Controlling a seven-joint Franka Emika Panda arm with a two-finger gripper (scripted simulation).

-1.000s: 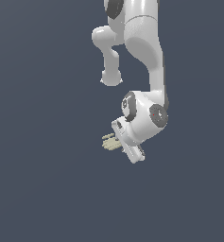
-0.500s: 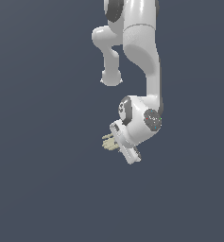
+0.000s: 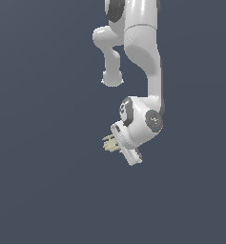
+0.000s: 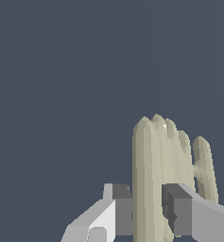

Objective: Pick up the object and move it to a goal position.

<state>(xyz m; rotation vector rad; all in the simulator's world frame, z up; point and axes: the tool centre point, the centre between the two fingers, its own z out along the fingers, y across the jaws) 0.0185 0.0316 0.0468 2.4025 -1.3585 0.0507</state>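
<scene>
While the claw (image 4: 148, 212) is clamping its 2 fingers against the object (image 4: 168, 175), the arm has yet to lift it for carrying goalward.

I work in no real room but a bare simulated space: flat, even slate-grey fills everything around me, with no floor, wall or furniture. My smooth glossy white jointed arm (image 3: 145, 52) looks computer-drawn, and the faceted pale beige ridged lump (image 4: 163, 175) has blocky rendered edges.
</scene>
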